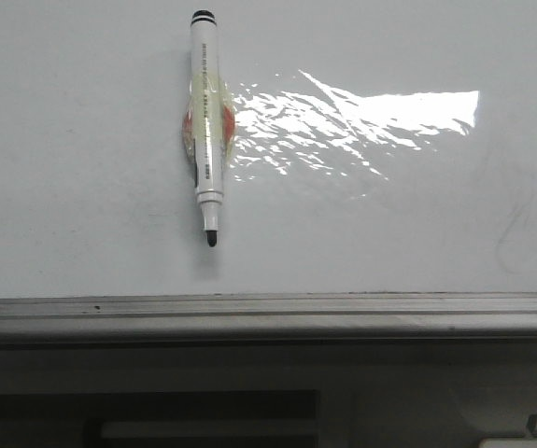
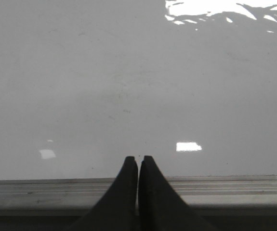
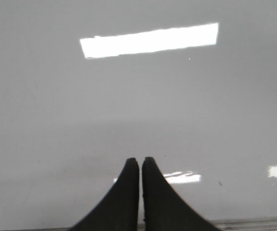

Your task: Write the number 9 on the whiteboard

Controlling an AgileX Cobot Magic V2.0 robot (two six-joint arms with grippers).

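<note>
The whiteboard (image 1: 81, 168) fills the front view, glossy white with a grey metal ledge (image 1: 268, 313) along its lower edge. A white marker (image 1: 206, 121) with a black tip lies on it, tip toward the ledge, with yellowish tape and something red around its middle. No number 9 shows on the board. My left gripper (image 2: 138, 159) is shut and empty over the board (image 2: 128, 86) near the ledge (image 2: 42, 192). My right gripper (image 3: 140, 160) is shut and empty over the board (image 3: 138, 96). Neither gripper shows in the front view.
Faint grey smudge marks (image 1: 511, 229) lie at the board's right. A bright light glare (image 1: 361, 117) spreads right of the marker. Below the ledge there is a dark area with a pale object (image 1: 525, 439) at the lower right.
</note>
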